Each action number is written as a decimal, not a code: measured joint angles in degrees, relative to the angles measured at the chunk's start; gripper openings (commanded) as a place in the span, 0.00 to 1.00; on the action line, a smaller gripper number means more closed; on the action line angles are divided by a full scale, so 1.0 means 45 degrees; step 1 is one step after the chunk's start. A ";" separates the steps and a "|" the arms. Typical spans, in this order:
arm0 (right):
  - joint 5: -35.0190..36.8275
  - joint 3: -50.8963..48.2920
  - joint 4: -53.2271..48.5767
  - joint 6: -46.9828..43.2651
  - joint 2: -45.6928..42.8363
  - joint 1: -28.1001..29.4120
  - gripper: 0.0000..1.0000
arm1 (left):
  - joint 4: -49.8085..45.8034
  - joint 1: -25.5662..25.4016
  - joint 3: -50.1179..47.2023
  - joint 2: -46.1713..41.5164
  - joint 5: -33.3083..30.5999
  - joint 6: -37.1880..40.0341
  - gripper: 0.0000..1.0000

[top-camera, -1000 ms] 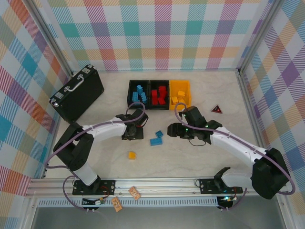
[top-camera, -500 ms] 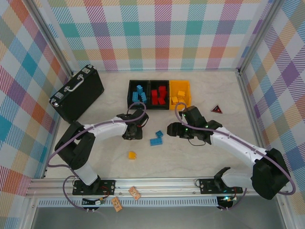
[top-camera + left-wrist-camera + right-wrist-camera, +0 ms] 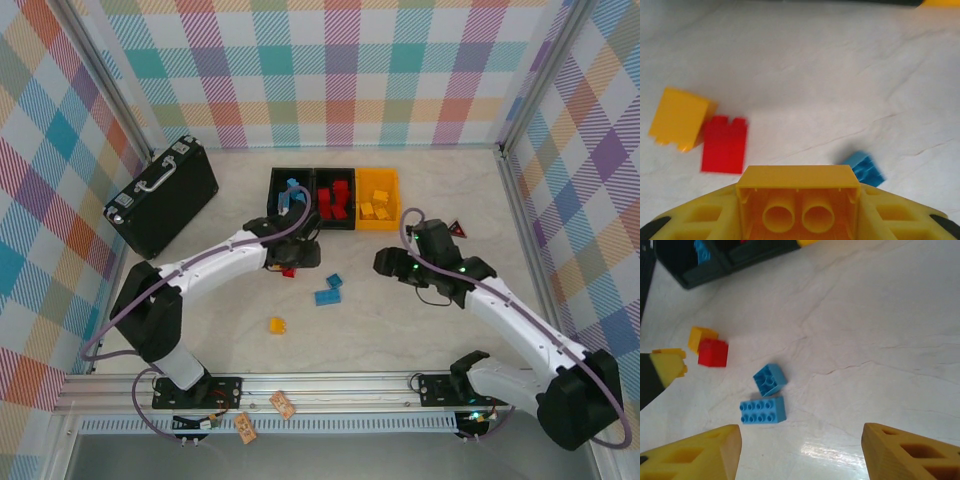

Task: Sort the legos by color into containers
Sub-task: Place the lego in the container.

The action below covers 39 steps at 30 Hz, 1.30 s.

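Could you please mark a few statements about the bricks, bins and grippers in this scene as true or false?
1. The left gripper grips a yellow brick. True.
2. The right gripper is shut on a blue brick. False: it is open and empty.
3. A square blue brick and a longer blue brick lie close together on the table. True.
4. The yellow-orange bin holds red bricks. False: it holds yellow bricks; red ones sit in the middle black bin.
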 measured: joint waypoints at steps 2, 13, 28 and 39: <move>-0.0010 -0.0107 -0.0160 0.0083 -0.0413 -0.0525 0.65 | 0.0010 -0.0024 0.0850 0.0544 0.0151 0.0131 0.38; -0.0398 -0.0952 -0.0379 0.0136 -0.1059 -0.2225 0.65 | -0.0408 -0.0131 0.5858 0.4308 0.0918 0.0758 0.39; -0.0680 -0.1326 -0.0379 0.0131 -0.1467 -0.2633 0.65 | -0.1044 -0.0165 1.3818 0.9816 0.1778 0.1418 0.39; -0.0733 -0.1768 -0.0500 0.0131 -0.1690 -0.2837 0.65 | -0.0792 -0.0175 1.6126 1.1890 0.2200 0.1515 0.41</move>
